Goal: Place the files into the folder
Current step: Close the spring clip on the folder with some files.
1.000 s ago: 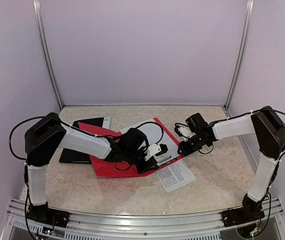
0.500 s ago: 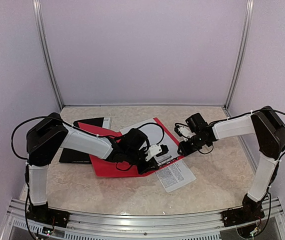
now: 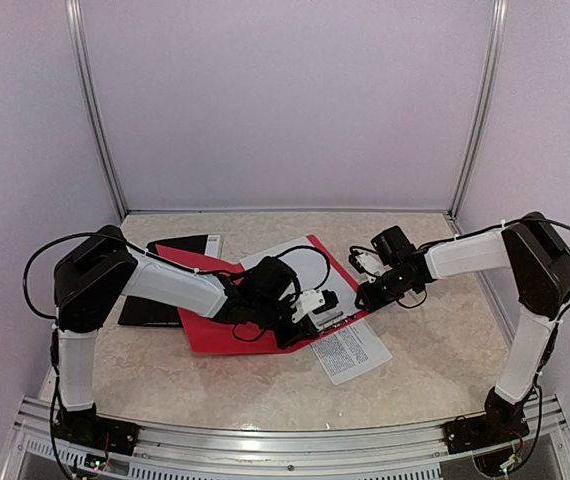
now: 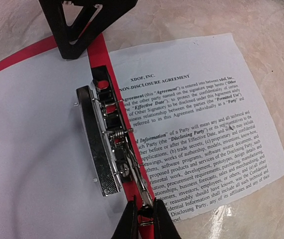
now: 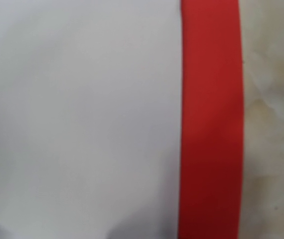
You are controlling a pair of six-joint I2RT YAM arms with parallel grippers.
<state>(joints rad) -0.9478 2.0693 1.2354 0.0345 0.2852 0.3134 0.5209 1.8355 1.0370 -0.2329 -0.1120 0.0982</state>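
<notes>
The folder (image 3: 210,340) lay open on the table (image 3: 425,360), with a blank sheet (image 4: 32,159) spread over its inside. A metal clip (image 4: 99,144) sat along its near-right edge. The printed sheet (image 4: 202,144) lay mostly off the folder on the bare table. Its inner edge ran in beside the clip, and went under the folder's edge. The left gripper (image 4: 143,214) had its jaws pinched on the tip of the clip's thin lever (image 4: 137,184). The right gripper (image 3: 370,292) rested low on the folder's far-right edge, seemingly holding it down. How its jaws stood could not be told, as its own camera showed only blurred paper and a red strip. The sheets looked light, thin and floppy, and likely to skate over the smooth stone or buckle if pushed from one end. Lying flat, they offered nothing to pinch in the middle, so the free outer corner or long edge of the printed sheet was probably the best place to take hold. The clip looked stiff and sprung, so the narrow lever could slip out of a light grip.
</notes>
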